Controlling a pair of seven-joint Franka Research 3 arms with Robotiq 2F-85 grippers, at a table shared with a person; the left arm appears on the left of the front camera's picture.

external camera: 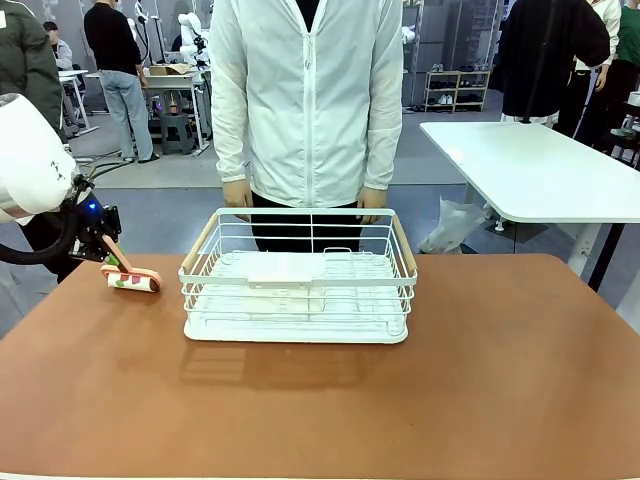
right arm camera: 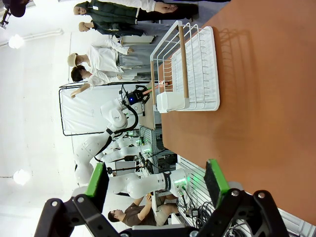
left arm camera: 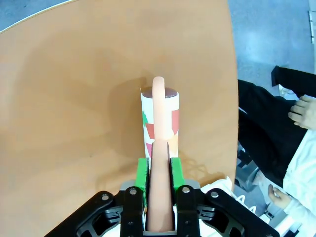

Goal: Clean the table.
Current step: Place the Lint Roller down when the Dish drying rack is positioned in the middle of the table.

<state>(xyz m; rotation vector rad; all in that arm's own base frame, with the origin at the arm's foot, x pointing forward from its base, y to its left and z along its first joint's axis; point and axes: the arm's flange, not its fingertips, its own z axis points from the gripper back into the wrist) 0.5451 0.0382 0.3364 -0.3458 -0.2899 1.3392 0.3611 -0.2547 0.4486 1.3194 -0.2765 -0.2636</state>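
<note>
Left jaws: from my seat I see the left jaws [left arm camera: 159,180] with both green pads [left arm camera: 142,173] pressed flat against the salmon-pink plastic handle [left arm camera: 159,148] of a lint roller, so they are clamped on that handle.
Lint roller: the white paper-wrapped roller drum [left arm camera: 160,118], printed with red and green patches, lies on its side with its long face touching the counter; the handle arches over it and runs back between the pads.
Left arm: in the front view I see the white arm coming in from the left edge, the left jaws [external camera: 103,244] low over the counter's far left corner, the roller [external camera: 134,282] just below them.
Right jaws: the right jaws [right arm camera: 157,181] stand spread wide with nothing between the green pads, hanging above the counter near its edge.
Counter: the large reddish-brown matte counter [external camera: 420,400] with rounded corners spans my front view.
Rack: a white wire rack with wooden side handles [external camera: 297,285] sits on the counter's far middle, just beside the roller.
Person: a person in a white zip jacket [external camera: 305,95] stands at the far side, directly behind the rack.
</note>
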